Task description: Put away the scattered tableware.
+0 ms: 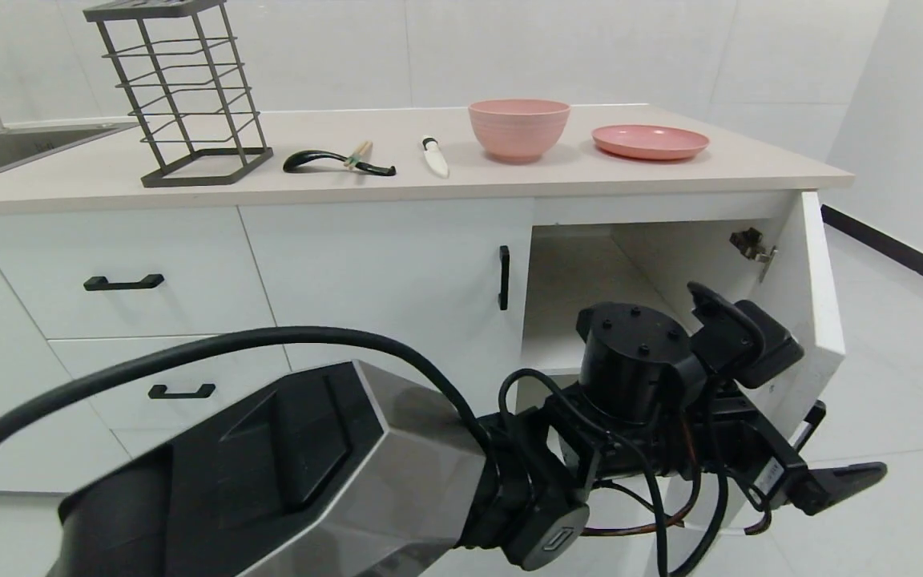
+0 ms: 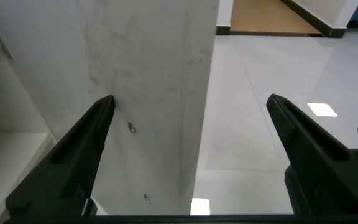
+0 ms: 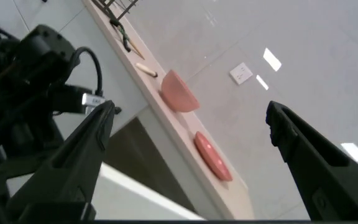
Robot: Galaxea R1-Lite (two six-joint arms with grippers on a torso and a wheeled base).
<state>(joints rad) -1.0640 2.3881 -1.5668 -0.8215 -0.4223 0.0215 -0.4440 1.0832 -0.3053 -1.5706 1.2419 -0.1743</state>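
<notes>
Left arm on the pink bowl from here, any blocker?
Probably yes: the left gripper is open, gripping nothing, at the cabinet door edge, and the pink bowl stands uncovered on the counter above.

I see bright, even light from above - soft, short shadows lie under the pink bowl [image 1: 518, 128] and the plate [image 1: 650, 141]. On the glossy floor [image 2: 260, 93], white glare patches sit at 3 and 6 o'clock.
</notes>
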